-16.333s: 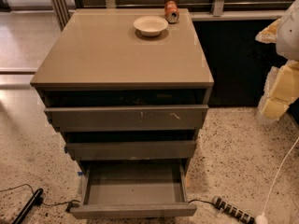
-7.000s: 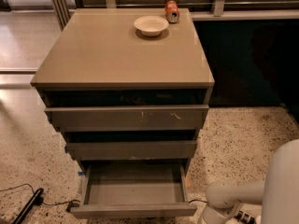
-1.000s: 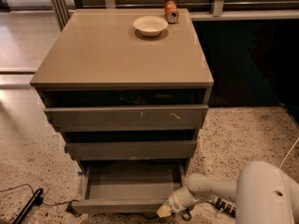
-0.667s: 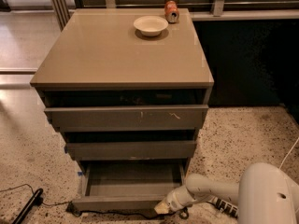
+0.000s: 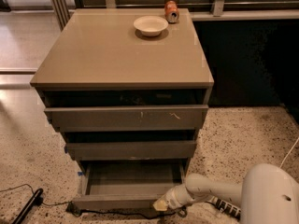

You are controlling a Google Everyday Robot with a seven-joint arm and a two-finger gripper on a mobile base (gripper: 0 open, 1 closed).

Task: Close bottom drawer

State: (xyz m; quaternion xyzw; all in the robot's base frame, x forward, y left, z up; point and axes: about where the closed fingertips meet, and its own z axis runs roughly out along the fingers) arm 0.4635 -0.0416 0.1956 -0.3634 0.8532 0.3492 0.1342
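Since a second ago, our gripper (image 5: 161, 204) has crept slightly left along the front of the bottom drawer (image 5: 112, 202), which stands pulled out at the foot of the cabinet (image 5: 121, 50). The gripper is closed. We judge the push is beginning; next, press straight inward.

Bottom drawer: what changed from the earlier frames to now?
The arm swung in from the right, and the hand came down to the bottom drawer front, near its right end, edging left. The drawer looks nudged in slightly but is still mostly open. The top drawer, middle drawer, bowl and can stayed put.
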